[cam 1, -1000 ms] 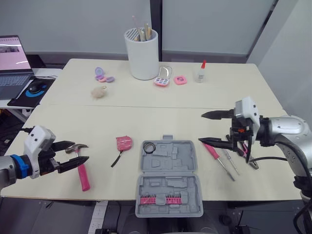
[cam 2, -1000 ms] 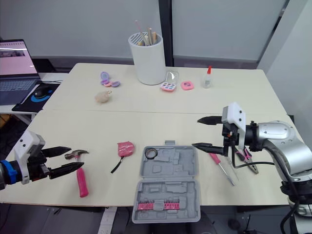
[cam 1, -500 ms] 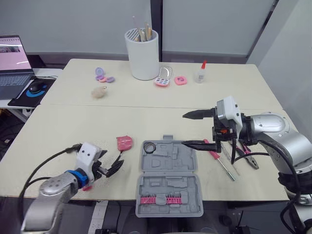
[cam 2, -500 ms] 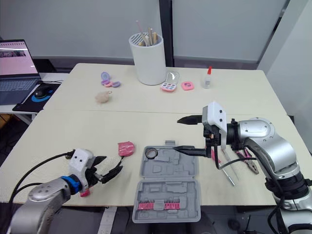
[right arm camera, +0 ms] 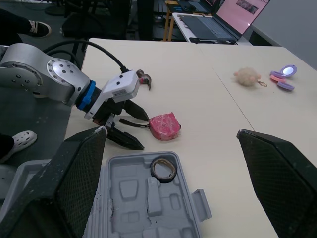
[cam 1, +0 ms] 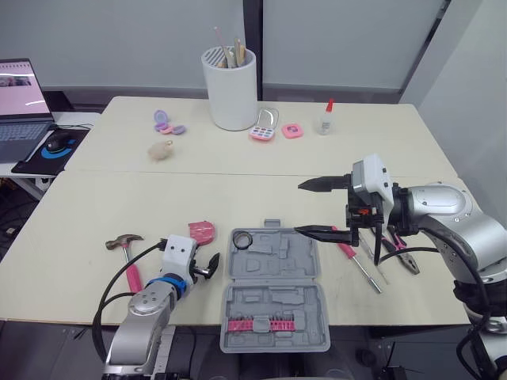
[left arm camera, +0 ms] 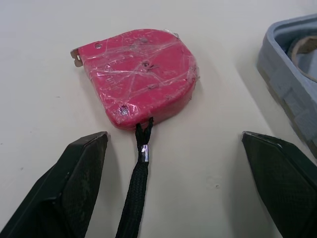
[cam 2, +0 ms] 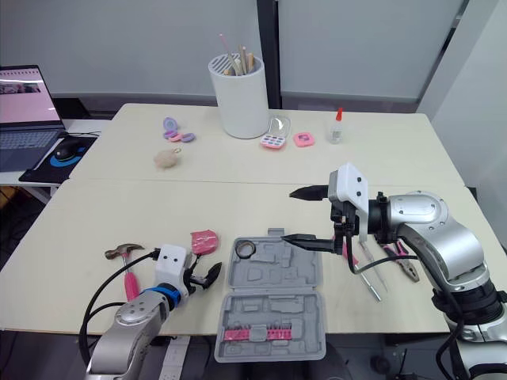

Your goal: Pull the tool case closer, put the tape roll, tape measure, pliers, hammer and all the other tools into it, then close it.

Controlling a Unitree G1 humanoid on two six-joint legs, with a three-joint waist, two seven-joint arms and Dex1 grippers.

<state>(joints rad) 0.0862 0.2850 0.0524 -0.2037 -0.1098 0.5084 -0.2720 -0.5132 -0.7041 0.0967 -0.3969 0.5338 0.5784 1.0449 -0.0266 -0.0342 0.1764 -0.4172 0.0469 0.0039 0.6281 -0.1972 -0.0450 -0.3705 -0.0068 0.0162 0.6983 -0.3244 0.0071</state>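
The grey tool case (cam 1: 273, 294) lies open near the table's front edge, with the tape roll (cam 1: 243, 239) in its back left pocket. Left of it lies the pink tape measure (left arm camera: 141, 74), its black strap (left arm camera: 136, 193) running between the fingers (left arm camera: 69, 188) of my open left gripper (cam 1: 210, 267), which holds nothing. The pink-handled hammer (cam 1: 129, 257) lies further left. My right gripper (cam 1: 299, 208) hangs open and empty over the case's back right corner. Two screwdrivers (cam 1: 354, 255) and the pliers (cam 1: 402, 255) lie right of the case.
A white brush holder (cam 1: 232, 89), compacts (cam 1: 264, 131), a glue bottle (cam 1: 325, 117) and a fluffy ball (cam 1: 161, 150) stand on the far half of the table. A laptop (cam 1: 20, 95) and mouse (cam 1: 58, 142) sit on a side desk at the left.
My left gripper has swung right from the hammer to just in front of the tape measure. My right gripper moved left from the screwdrivers to the case's corner, then held still.
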